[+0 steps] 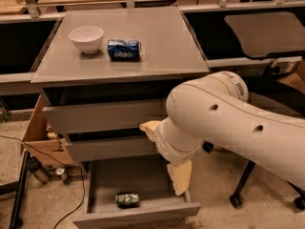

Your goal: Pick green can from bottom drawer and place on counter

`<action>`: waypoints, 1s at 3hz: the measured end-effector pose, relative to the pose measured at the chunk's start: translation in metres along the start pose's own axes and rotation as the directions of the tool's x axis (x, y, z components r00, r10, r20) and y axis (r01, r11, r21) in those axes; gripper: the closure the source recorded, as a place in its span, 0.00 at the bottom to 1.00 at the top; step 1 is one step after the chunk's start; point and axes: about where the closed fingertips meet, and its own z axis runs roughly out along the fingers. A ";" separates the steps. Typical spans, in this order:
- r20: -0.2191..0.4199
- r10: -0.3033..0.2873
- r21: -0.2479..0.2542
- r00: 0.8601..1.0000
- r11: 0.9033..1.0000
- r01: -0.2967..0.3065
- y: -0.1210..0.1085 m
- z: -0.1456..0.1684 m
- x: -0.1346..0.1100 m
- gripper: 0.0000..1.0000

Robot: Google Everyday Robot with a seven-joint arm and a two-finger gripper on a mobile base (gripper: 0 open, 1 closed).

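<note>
Nothing is done yet: green can [127, 200] is seen lying in opened bottom drawer [143, 214]; gripper [178, 176] is held above-right, apart, open; counter [162, 46] placement remains.

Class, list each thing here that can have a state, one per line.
Lowest grey drawer: pulled open.
Dark green can: on its side inside that drawer.
Blue Pepsi can: on its side on the grey counter.
White bowl: upright on the counter.
Gripper: above the drawer's right side, not touching the can.
</note>
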 end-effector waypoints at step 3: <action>0.001 -0.162 -0.066 0.987 0.985 0.161 -0.018 0.150 -0.019 0.00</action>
